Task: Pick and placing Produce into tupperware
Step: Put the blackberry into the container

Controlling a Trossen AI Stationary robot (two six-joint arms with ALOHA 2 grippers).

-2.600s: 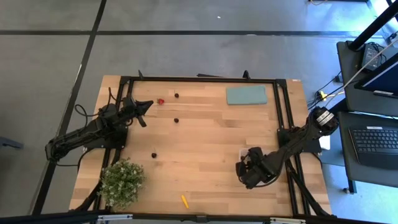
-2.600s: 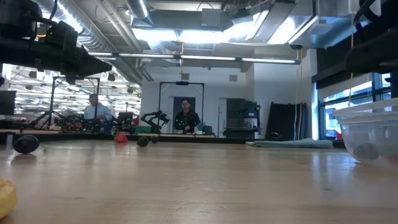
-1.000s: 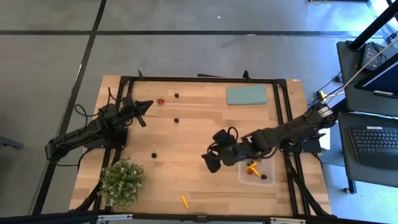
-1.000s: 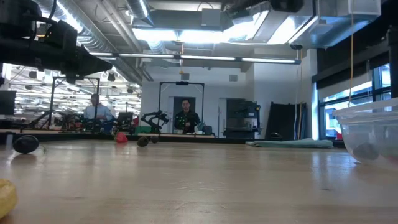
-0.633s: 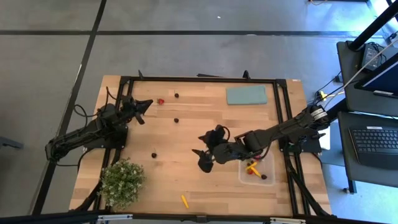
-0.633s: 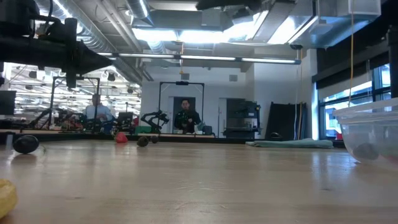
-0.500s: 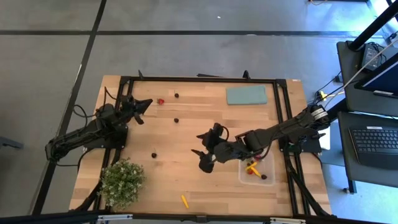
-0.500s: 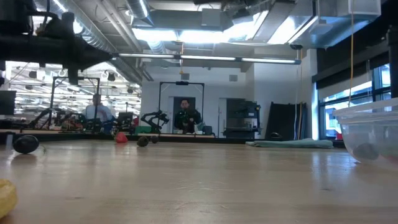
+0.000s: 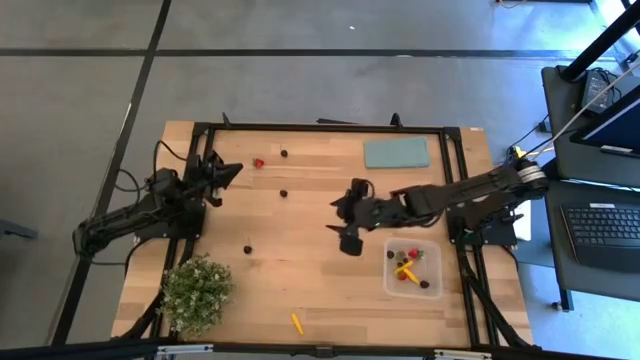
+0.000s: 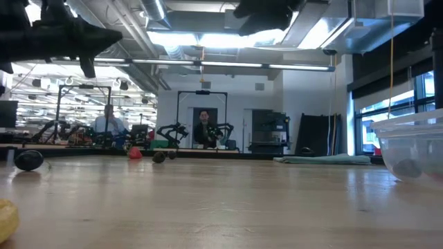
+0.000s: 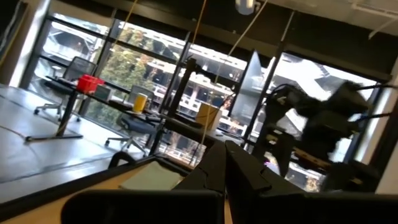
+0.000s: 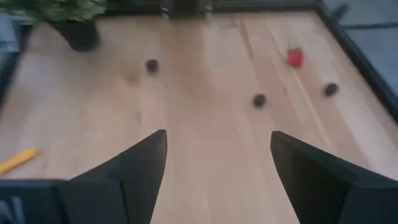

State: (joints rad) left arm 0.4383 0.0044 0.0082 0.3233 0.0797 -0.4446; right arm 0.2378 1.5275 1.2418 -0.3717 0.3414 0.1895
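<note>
The right tool (image 9: 343,226) hangs empty over mid-counter (image 9: 300,200), jaws wide, just left of the tub (image 9: 412,268), which lies near the right edge and holds a few pieces. This looks like the arm drawing back from the work. Loose produce lies left of it: a dark berry (image 9: 283,193) closest, a second dark one (image 9: 248,249), a red berry (image 9: 258,162) far left, a carrot stick (image 9: 297,322) at the near edge. Next it draws back further to the right, open and empty. The left tool (image 9: 228,171) waits closed, far left.
</note>
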